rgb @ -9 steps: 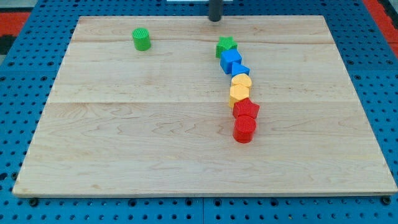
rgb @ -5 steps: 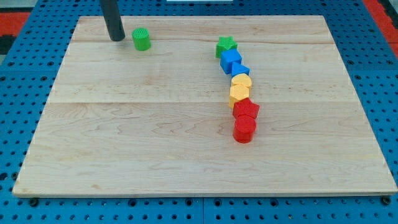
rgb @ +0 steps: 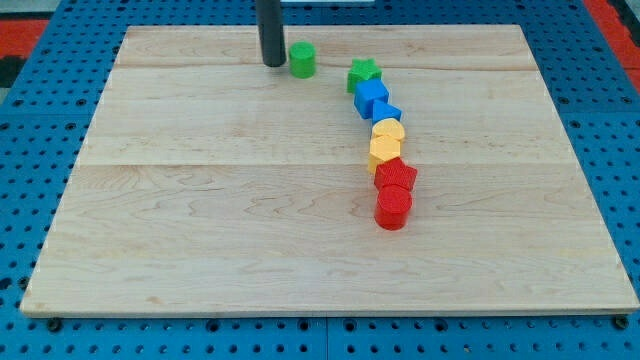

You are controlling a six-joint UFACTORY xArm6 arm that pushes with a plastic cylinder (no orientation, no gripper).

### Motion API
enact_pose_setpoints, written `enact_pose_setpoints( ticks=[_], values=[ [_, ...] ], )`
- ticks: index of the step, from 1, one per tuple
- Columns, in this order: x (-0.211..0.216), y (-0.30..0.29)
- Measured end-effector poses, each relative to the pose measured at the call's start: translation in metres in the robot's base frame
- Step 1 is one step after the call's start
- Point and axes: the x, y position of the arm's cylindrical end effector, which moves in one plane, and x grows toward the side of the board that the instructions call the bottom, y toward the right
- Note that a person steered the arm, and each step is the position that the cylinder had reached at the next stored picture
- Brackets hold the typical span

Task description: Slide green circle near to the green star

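Sitting near the view's top, left of centre-right: green circle [rgb: 302, 60], a short ribbed plastic cylinder, standing upright on its flat end, round top facing up, so no long axis along the board and no pointing direction to tell. Resting just left of it: my tip [rgb: 272, 63], end of a smooth dark straight rod, close beside the circle, contact not possible to tell. No fingers or jaws on this rod, so nothing opening, closing or gripping. Lying to the circle's right, near but apart: green star [rgb: 364, 73], ribbed plastic, points spreading outward. Trailing from the star toward the view's bottom in a touching, slightly curving chain: blue cube [rgb: 371, 97], smaller blue block [rgb: 388, 112], yellow heart, yellow hexagon, red star [rgb: 396, 176], red cylinder [rgb: 393, 209]. Supporting everything: pale wooden board [rgb: 220, 220], visible grain running left-right, sitting on a blue perforated base [rgb: 20, 200].
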Motion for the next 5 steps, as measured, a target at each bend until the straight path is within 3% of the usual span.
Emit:
enact_pose_setpoints(
  ticks=[2,3,5],
  values=[
    [0.013,0.049],
    [-0.020,0.008],
    [-0.016,0.073]
  ],
)
